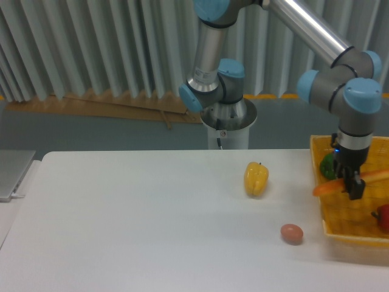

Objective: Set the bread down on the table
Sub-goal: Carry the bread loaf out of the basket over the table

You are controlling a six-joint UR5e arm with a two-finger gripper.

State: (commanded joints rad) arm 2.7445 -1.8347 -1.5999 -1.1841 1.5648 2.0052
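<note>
One relation that matters: bread (pixel 349 182) hangs above the yellow basket (pixel 351 230), bare table (pixel 134 219) lies off toward the pepper (pixel 256 179) and egg (pixel 292 233)
Long axis: roughly level, tipped slightly, one end poking out past the basket's near rim toward the table
Tool: my gripper (pixel 353 181) points down, fingers clamped on the bread near its middle
Judgement: carry it sideways clear of the rim, then lower
Risk: long loaf could swing or clip the rim

No readable text or labels anywhere
</note>
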